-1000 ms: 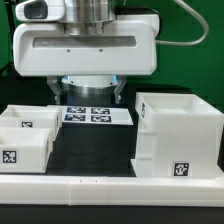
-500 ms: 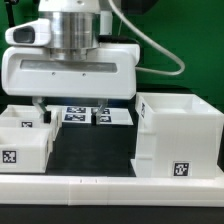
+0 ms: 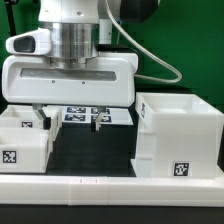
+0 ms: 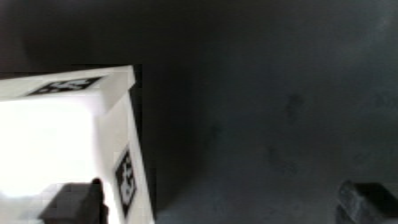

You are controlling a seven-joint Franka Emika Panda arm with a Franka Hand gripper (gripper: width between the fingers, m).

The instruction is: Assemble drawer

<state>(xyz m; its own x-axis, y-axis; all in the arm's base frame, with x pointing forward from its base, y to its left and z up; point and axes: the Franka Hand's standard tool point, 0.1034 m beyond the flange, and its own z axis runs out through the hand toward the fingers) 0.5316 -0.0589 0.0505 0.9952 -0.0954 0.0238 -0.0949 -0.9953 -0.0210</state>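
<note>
I've got the gripper [image 3: 70,122] hanging over the table beside the trays, jaws spread wide and holding nothing. The wrist view shows mostly bare black table [image 4: 249,110] btwn the two fingertips [image 4: 71,201].

Drawer parts, all placed from the marker board:
- The two trays sit to the exterior view's left of it, near tray [image 3: 22,147] in front and far tray [image 3: 18,113] behind.
- The casing [image 3: 180,135] stands to the exterior view's right of it.

What the next move turns on: the trays lie to the exterior view's left of the jaw gap. One finger is just beside the far tray's wall, not straddling it. In the wrist view a tagged white corner [image 4: 63,130] shows next to that finger. It's prob. the far tray, but the pic is too dim for me to be sure. My read is to shift toward the trays, away from the marker board, before closing, so a wall falls btwn the fingers.
</note>
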